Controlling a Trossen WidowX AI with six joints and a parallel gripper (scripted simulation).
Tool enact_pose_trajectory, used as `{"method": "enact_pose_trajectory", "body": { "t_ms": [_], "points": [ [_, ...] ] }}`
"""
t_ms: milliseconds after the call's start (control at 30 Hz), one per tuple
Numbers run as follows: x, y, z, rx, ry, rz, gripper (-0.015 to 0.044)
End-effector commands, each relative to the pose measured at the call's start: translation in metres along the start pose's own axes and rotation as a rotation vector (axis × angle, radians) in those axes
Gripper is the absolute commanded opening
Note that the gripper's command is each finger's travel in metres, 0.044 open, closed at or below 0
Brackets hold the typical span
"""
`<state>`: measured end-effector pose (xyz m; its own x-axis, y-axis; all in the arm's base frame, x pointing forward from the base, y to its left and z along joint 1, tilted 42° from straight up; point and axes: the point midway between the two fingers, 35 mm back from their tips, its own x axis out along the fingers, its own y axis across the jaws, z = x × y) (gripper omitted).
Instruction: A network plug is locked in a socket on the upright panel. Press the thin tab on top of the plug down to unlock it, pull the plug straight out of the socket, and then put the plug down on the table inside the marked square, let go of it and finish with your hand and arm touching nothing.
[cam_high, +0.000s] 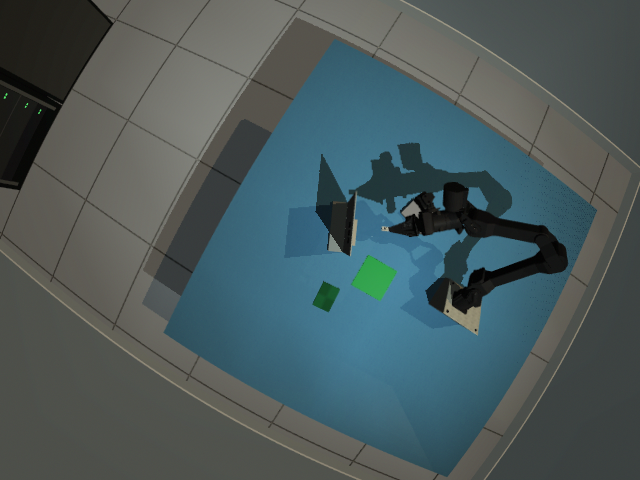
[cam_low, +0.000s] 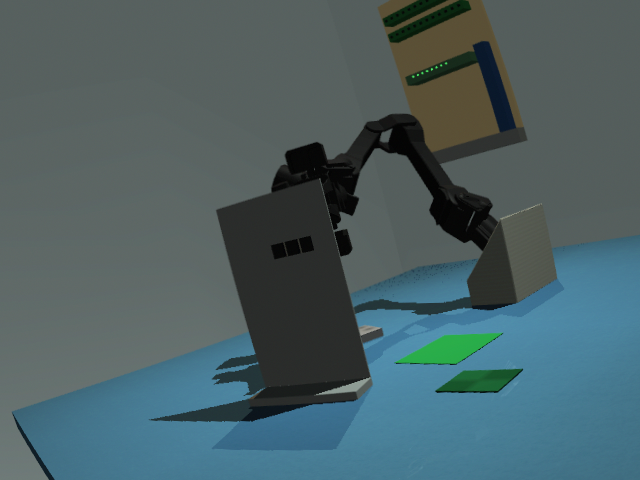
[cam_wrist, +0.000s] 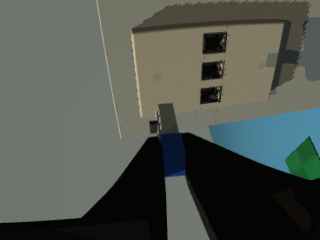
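Observation:
My gripper (cam_high: 391, 228) (cam_wrist: 168, 145) is shut on the network plug (cam_high: 384, 228) (cam_wrist: 173, 156), which has a blue body and a pale grey front end. The plug is out of the panel (cam_high: 338, 222) (cam_low: 294, 310) (cam_wrist: 113, 75), in the air in front of it. In the wrist view, the beige socket plate (cam_wrist: 170, 60) shows three sockets (cam_wrist: 212, 71) with no plug in them. The exterior camera sees the panel's back, which hides the plug and fingertips. The bright green square (cam_high: 374, 277) (cam_low: 449, 349) lies flat on the blue table (cam_high: 320, 351) (cam_low: 413, 439). The plug's tab is not clear.
A smaller dark green patch (cam_high: 326, 296) (cam_low: 479, 380) lies beside the bright square, on the side away from the arm's base. The panel's foot (cam_low: 336, 392) rests on the table. The arm's wedge-shaped base (cam_high: 465, 312) (cam_low: 529, 253) stands across the square from the panel.

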<state>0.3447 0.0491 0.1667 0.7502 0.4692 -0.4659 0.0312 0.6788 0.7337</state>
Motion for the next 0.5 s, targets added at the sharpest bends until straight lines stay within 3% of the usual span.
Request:
{"method": "enact_pose_trajectory", "body": {
  "t_ms": [0, 467],
  "points": [
    [0.012, -0.007, -0.011, 0.037, 0.021, -0.047, 0.0],
    [0.051, -0.051, -0.057, 0.21, 0.032, -0.32, 0.0]
  ]
}}
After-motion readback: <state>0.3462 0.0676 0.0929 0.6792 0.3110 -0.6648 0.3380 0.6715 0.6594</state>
